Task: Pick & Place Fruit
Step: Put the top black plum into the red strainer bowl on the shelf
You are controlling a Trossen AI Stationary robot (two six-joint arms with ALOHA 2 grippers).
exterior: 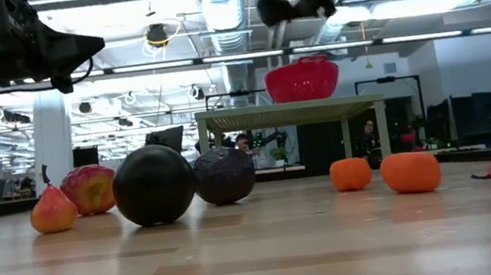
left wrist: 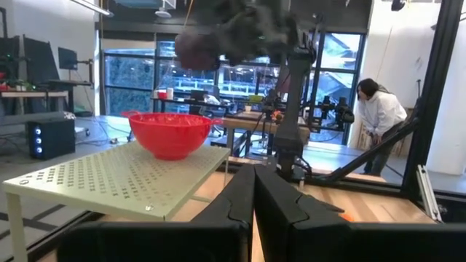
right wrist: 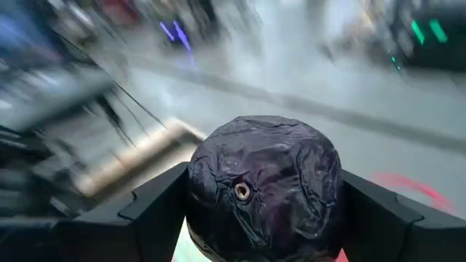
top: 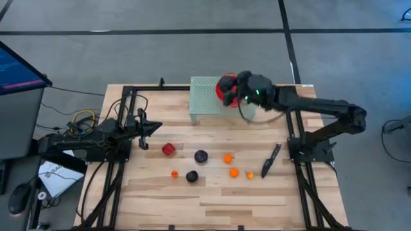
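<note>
My right gripper (right wrist: 263, 200) is shut on a dark purple wrinkled fruit (right wrist: 263, 182). It hangs over the red bowl (top: 222, 88), which stands on a pale green perforated stand (top: 204, 96) at the table's far edge. In the left wrist view the held fruit (left wrist: 195, 48) shows blurred above the bowl (left wrist: 170, 134). On the table lie a red fruit (top: 168, 149), a purple one (top: 201, 156), a black one (top: 192, 176) and several small orange ones (top: 228, 158). My left gripper (top: 156, 128) waits shut at the table's left, above the wood. My right gripper pinches the dark purple fruit between its two fingers (right wrist: 156, 207), one on each side of its round body (right wrist: 211, 182). The arm reaches in from the table's right. The fruit is lifted clear, in the air above the red bowl.
A thin black tool (top: 271, 159) lies on the wood near the right arm's base. Black frame rails (top: 295, 128) run along both sides of the table. A person (left wrist: 378, 109) stands in the room beyond. Bare wood lies toward the near edge.
</note>
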